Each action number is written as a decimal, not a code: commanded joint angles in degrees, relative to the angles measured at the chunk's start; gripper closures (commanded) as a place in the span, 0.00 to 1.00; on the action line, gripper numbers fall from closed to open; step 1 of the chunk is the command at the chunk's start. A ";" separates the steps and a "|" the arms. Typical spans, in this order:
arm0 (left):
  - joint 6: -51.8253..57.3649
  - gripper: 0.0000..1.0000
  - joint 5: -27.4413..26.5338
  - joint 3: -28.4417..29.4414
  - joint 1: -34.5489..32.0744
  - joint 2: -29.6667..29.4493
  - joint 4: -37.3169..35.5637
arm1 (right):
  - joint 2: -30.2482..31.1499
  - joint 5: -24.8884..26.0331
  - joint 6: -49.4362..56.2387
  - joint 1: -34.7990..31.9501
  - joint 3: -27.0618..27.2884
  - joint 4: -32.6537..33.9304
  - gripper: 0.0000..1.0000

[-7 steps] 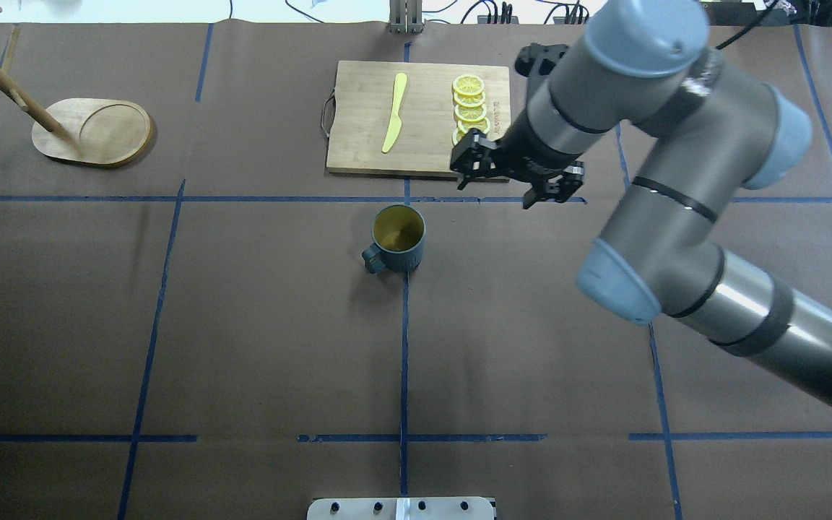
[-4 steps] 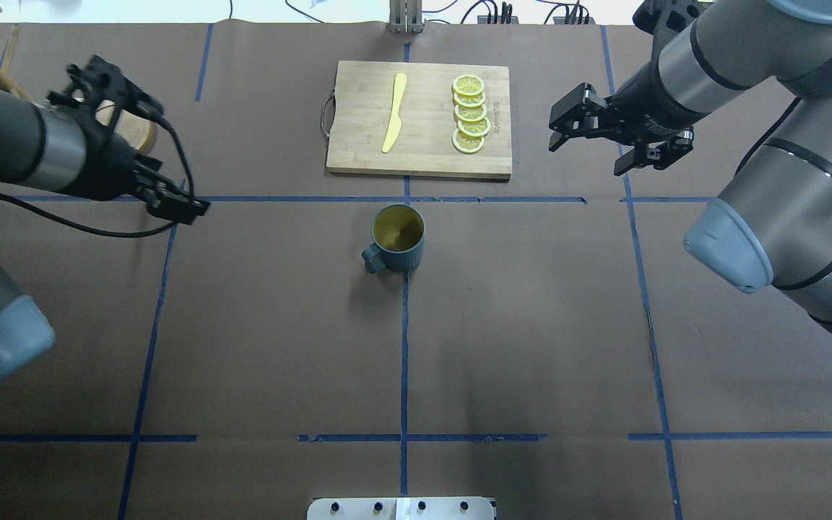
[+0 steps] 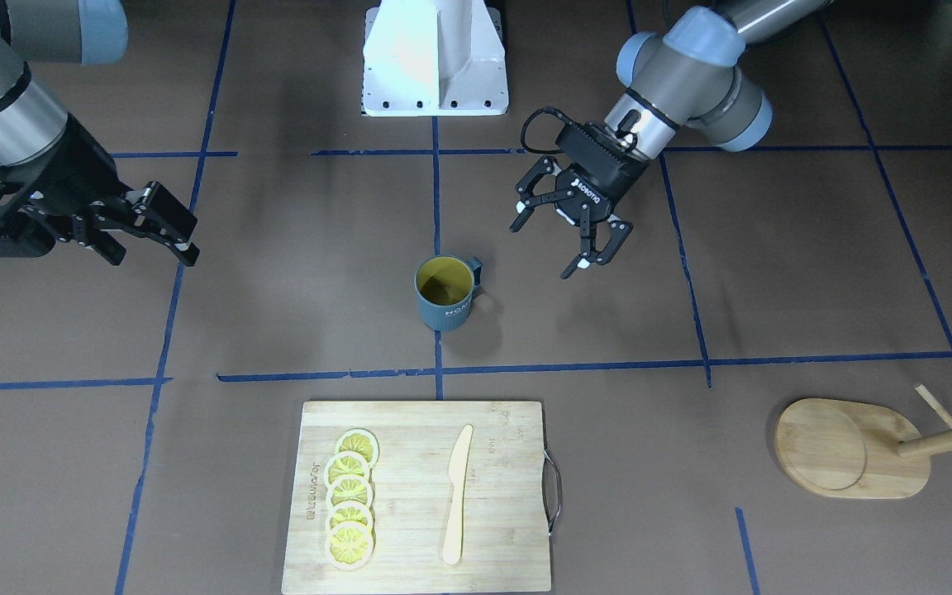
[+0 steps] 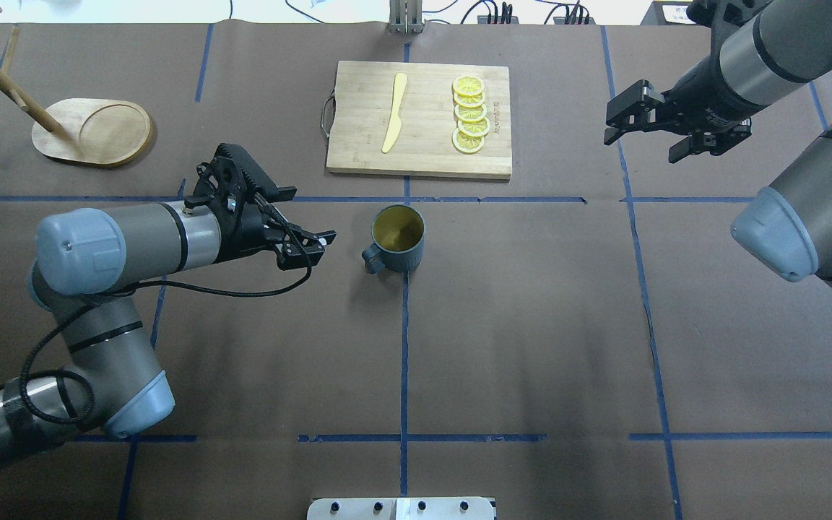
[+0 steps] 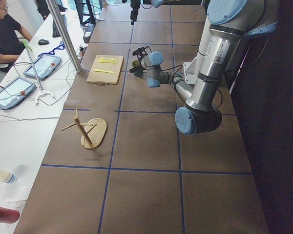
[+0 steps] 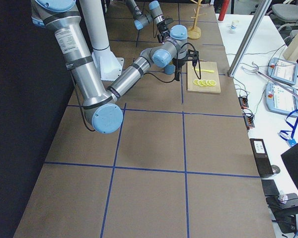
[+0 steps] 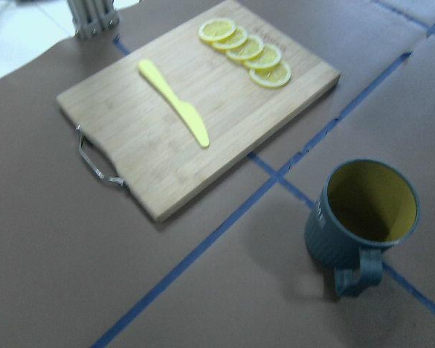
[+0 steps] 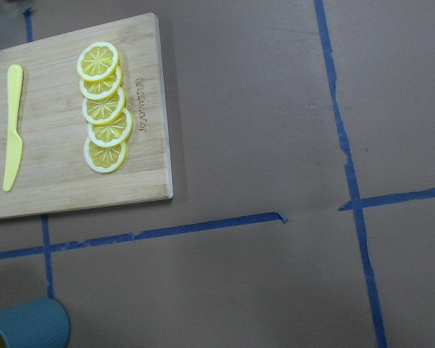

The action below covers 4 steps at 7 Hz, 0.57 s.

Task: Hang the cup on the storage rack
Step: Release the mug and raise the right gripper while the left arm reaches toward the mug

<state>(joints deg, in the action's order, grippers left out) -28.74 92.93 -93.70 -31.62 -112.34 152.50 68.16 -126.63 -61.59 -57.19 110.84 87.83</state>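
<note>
1. Swinging in from the far left edge by the storage rack (image 4: 109,131), the left gripper (image 4: 311,214) has come to hover just beside the cup (image 4: 398,238), on its handle side, without touching it.
2. Meanwhile the right gripper (image 4: 641,144) has pulled further back to the right, well apart from the cup and past the cutting board (image 4: 427,148).
3. Both sets of jaws stand apart and hold nothing.
4. That shift suggests the left arm is taking the pick-up and the right arm is clearing the way; the grasp has not yet begun, so the task is at an early stage.
5. The cup has not moved: it stands upright at the middle of the brown desk (image 4: 531,325), open mouth up and yellow inside showing. Its loop handle is turned toward the robot and the left gripper.
6. The rack stands at the far left corner of the desk, well apart from the cup, its pegs bare.
7. Counted:
   - one cup
   - one rack
   - one cutting board
   - one yellow knife (image 4: 394,112) lying on that board
   - five lemon slices (image 4: 470,115) in an overlapping row beside the knife
   - two grippers
</note>
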 commanded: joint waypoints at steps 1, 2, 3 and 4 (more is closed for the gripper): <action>0.44 0.00 -0.74 7.47 1.48 -2.44 8.34 | 0.74 0.16 1.65 -0.29 -0.18 -0.03 0.00; 0.35 0.00 0.23 7.39 2.00 -2.61 8.52 | 0.74 0.24 1.65 -0.21 -0.19 -0.03 0.00; 0.35 0.00 -0.11 7.83 3.83 -2.53 9.47 | 0.74 0.24 1.65 -0.21 -0.19 -0.03 0.00; 0.35 0.00 -0.46 8.44 5.50 -2.62 9.74 | 0.83 0.42 1.65 -0.12 -0.36 -0.03 0.00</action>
<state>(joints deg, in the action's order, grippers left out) -28.40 92.73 -85.94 -27.98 -114.87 161.64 68.92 -126.35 -59.96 -57.37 110.60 87.80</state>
